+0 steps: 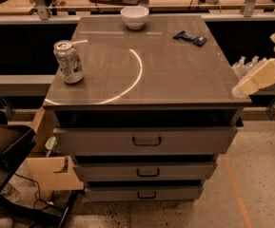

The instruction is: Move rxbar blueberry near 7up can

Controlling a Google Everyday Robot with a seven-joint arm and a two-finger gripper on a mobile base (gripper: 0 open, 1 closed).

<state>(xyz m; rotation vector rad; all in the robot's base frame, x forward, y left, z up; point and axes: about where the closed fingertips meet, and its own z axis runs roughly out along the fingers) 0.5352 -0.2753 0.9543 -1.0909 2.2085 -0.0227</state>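
Camera view looks down on a grey drawer cabinet (146, 141), and judging by the layout the task hasn't really begun. The gripper (258, 79) hangs off the cabinet's right edge, near the front corner, above floor level and holding nothing. Whether it's spread or pressed together can't be told from this angle. The 7up can (69, 61) stands upright at the left edge of the top, approx. mid-depth. The rxbar blueberry (190, 37) lies flat at the far right, well apart from the can, w/ most of the top between them. Everything's left to do: reach in, pick up the bar, carry it across to the left, set it beside the can. The cabinet top (175, 75) is smooth, brownish-grey and glossy, w/ a bright curved light reflection across the middle. Below are three drawers w/ dark handles. The room is a workshop: speckled floor (260, 184), a long wooden bench (80, 1) behind, a cardboard box (51, 172) at lower left, and a white bowl (134, 17) at the far edge of the top.
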